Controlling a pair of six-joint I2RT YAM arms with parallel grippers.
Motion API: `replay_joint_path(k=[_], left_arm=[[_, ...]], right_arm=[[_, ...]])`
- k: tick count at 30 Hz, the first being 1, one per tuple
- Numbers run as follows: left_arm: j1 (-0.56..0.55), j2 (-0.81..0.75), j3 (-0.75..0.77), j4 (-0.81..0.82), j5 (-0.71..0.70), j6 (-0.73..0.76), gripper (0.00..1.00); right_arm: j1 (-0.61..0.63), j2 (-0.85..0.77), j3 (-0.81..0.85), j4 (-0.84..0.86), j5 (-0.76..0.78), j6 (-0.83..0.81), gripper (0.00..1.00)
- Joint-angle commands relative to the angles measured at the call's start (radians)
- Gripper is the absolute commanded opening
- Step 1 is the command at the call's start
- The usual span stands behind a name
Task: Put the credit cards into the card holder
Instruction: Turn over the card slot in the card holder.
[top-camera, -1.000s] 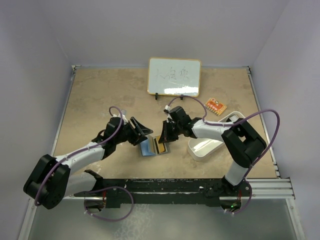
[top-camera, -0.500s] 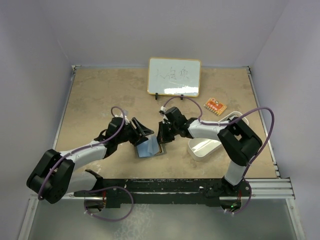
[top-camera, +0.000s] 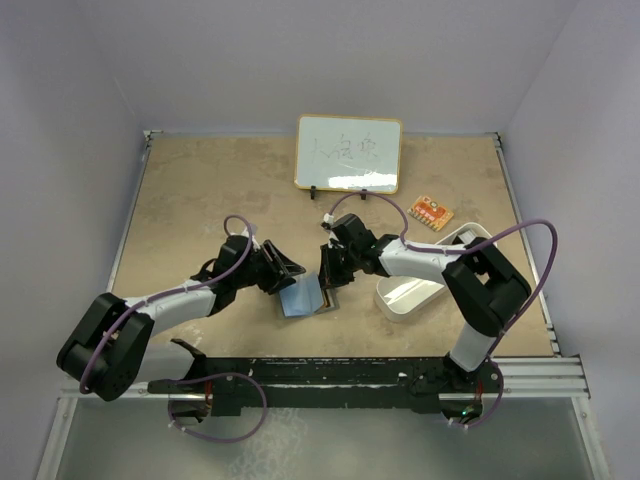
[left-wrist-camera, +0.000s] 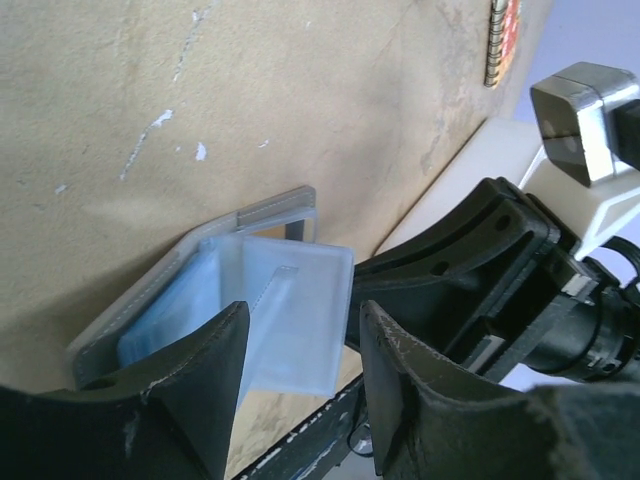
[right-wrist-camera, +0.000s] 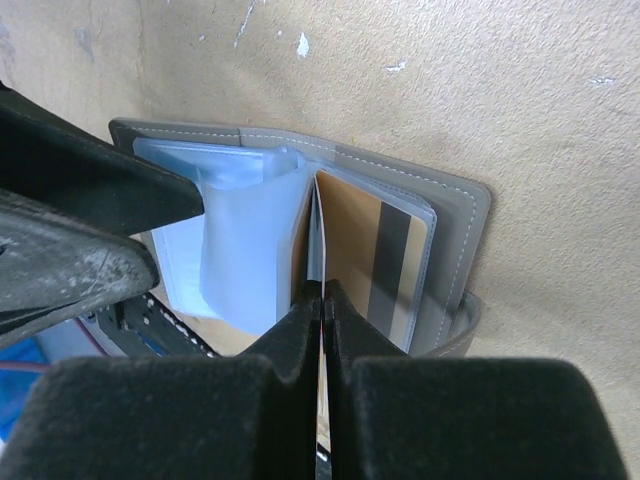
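card holder (top-camera: 305, 298) between left hand (top-camera: 292, 272) and right hand (top-camera: 328, 282); tray (top-camera: 386, 301) right; whiteboard (top-camera: 348, 152) behind.

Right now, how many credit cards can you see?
2. The orange-gold striped plastic card sits in a clear plastic sleeve on the open grey folding wallet's right side; the light blue plastic card lies under sleeves on its left. Others may be hidden between sleeves.

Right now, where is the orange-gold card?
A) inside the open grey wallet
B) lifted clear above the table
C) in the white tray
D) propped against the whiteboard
A: the right wrist view shows the orange-gold card, dark stripe showing, lying inside the open grey wallet, next to the thin leaf pinched by the right gripper.
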Motion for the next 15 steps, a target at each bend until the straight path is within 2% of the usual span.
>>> replay_joint_path(k=[1,8,15], left_arm=[[-0.006,-0.024,0.009,-0.034,-0.041,0.045,0.45],[-0.006,-0.038,0.020,-0.105,-0.071,0.075,0.37],[-0.006,-0.036,0.032,-0.152,-0.093,0.100,0.35]], right_arm=[[0.004,-0.043,0.002,-0.033,0.038,-0.026,0.00],[0.005,-0.047,0.001,-0.037,0.042,-0.026,0.00],[0.002,-0.063,0.006,-0.053,0.057,-0.028,0.00]])
